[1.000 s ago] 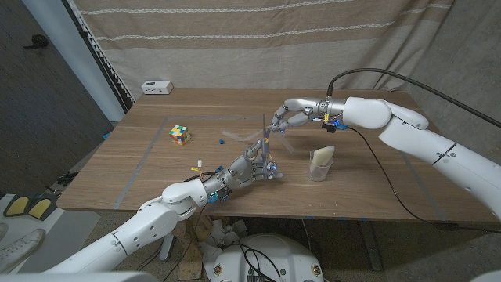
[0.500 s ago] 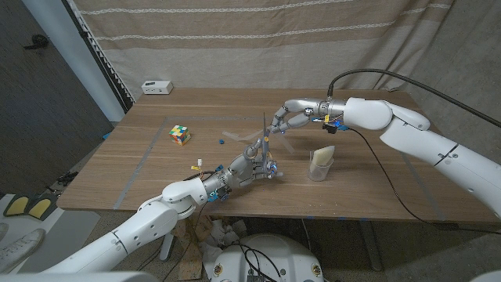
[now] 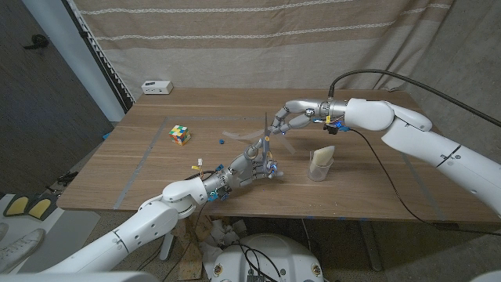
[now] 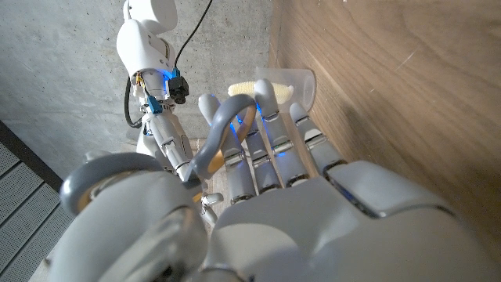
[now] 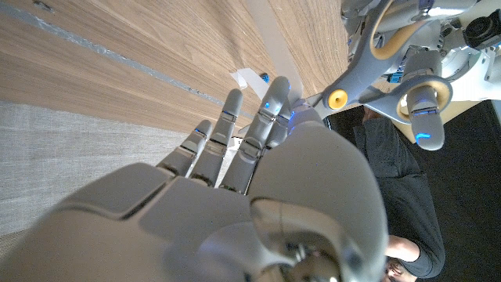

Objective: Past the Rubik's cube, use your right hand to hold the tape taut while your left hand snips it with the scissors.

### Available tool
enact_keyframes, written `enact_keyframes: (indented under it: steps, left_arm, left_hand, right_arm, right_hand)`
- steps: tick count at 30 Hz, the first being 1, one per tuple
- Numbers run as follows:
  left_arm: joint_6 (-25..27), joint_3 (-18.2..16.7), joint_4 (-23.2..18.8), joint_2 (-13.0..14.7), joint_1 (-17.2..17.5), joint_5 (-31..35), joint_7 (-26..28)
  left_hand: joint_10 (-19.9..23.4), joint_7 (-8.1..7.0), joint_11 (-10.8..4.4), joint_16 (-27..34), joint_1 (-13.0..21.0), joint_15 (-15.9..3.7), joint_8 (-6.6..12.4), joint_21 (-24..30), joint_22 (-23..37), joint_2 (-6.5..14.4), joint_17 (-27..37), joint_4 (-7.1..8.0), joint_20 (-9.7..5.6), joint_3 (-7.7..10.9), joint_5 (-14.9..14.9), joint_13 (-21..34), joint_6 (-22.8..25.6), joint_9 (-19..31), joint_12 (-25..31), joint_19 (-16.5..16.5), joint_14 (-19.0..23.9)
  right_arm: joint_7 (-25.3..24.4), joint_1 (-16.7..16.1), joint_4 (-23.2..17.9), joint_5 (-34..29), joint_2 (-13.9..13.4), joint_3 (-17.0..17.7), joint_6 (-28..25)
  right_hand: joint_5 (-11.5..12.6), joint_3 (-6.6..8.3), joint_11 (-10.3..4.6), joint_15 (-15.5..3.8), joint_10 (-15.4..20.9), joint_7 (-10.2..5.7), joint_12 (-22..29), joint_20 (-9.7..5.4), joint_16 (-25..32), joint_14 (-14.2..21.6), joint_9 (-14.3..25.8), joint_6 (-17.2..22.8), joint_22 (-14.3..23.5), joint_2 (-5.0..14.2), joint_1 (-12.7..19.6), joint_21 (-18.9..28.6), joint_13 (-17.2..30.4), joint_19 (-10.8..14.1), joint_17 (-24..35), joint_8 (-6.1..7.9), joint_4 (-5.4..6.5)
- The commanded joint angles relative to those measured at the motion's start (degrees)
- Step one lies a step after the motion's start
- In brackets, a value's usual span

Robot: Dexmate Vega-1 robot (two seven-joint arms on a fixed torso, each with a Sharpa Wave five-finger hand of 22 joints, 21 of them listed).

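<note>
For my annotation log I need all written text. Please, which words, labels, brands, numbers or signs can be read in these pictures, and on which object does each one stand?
No text can be read in any view.
White box at the table's far left: any marking is too small to tell.
Rubik's cube: coloured squares, no writing.
Clear cup: no label seen.
Scissors in the left hand: no brand visible.

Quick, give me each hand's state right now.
Left hand: holds the scissors, blades pointing up.
Right hand: fingers curled around the tape.
</note>
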Motion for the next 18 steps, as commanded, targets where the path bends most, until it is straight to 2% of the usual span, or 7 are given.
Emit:
enact_keyframes:
  steps: [1,9,18]
  left_arm:
    - [-0.44,0.00,0.09,-0.24,0.33,-0.09,0.03]
    - [-0.83,0.00,0.47,-0.55,0.34,-0.22,-0.24]
    - [-1.13,0.05,0.76,-0.68,0.15,-0.28,-0.95]
  left_hand:
    - [2.14,-0.41,-2.53,0.00,0.30,-5.14,-0.07,0.46,0.20,1.00,-0.12,-0.09,-0.26,0.36,0.46,7.72,0.29,-0.22,39.35,0.07,0.18]
    - [2.50,-1.00,-3.08,-0.03,0.71,-5.49,-0.16,0.59,0.21,2.48,-0.12,0.26,-0.45,0.72,1.03,7.71,0.55,-0.49,39.36,0.14,0.21]
    - [2.81,-1.96,-4.33,-0.41,1.52,-6.26,-0.11,0.79,0.30,6.70,-0.11,1.21,-1.03,1.81,2.24,7.68,0.91,-0.59,39.27,0.11,-0.35]
  right_arm:
    - [-0.32,-0.32,-0.11,0.20,-0.27,0.39,-0.21]
    - [-0.46,-0.45,-0.31,0.11,-0.48,0.55,-0.36]
    - [-0.39,-0.54,-0.66,0.16,-0.56,0.59,-0.47]
  right_hand:
    - [0.29,-0.11,-0.13,-10.35,0.59,-0.21,0.31,0.16,0.45,0.61,0.10,0.48,0.23,0.05,0.78,0.40,-0.01,0.14,0.30,0.02,0.10]
    - [0.30,-0.15,-0.13,-10.35,0.59,-0.16,0.36,0.12,0.44,0.60,0.11,0.42,0.23,0.10,0.84,0.41,0.00,0.10,0.35,-0.05,0.12]
    - [0.30,-0.21,-0.13,-10.34,0.57,-0.17,0.39,0.16,0.45,0.61,0.08,0.58,0.23,0.08,0.85,0.43,-0.01,0.12,0.40,-0.05,0.15]
